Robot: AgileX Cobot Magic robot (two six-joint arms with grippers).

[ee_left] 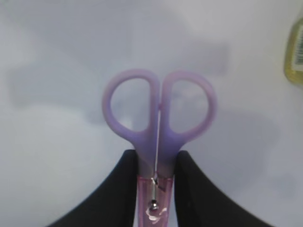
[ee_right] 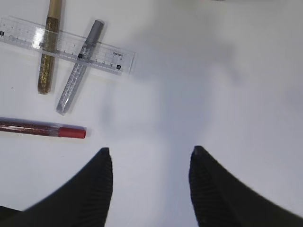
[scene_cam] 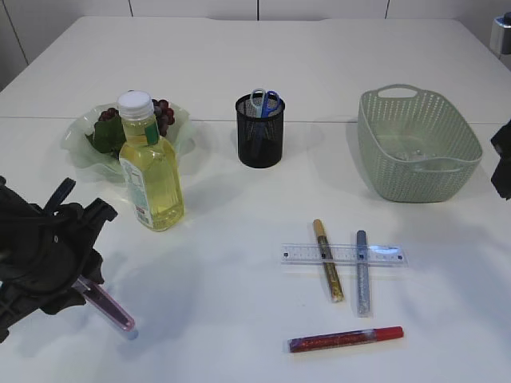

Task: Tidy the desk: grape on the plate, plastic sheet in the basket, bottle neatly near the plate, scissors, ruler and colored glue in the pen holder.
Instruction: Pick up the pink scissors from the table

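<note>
Left gripper [ee_left: 155, 163] is clamping a pair of purple scissors [ee_left: 158, 124] just below the finger loops, jaws pressed on both sides of the pink blade cover; in the exterior view the scissors [scene_cam: 106, 305] are sticking out of that gripper [scene_cam: 80, 281] at bottom left, tilted, with the tip down near the white table [scene_cam: 239, 335]. Right gripper [ee_right: 150, 163] is hanging over bare table with its two black fingers [ee_right: 92, 189] spread apart, nothing between them. Near it a clear ruler [ee_right: 66, 45] is lying over a gold glitter glue tube [ee_right: 49, 52] and a silver glitter glue tube [ee_right: 78, 73], and a red glitter glue tube [ee_right: 42, 128] is sitting alone, closer to the camera and apart from the rest. At left rear a bottle of yellow liquid [scene_cam: 149, 163] is standing upright just in front of a green plate [scene_cam: 80, 140] that is carrying the grapes [scene_cam: 160, 116]. A black mesh pen holder [scene_cam: 260, 132] in the middle is holding blue-handled scissors [scene_cam: 263, 102]. The green basket [scene_cam: 417, 144] is sitting at right rear; something small and clear is lying inside, can't tell what.
</note>
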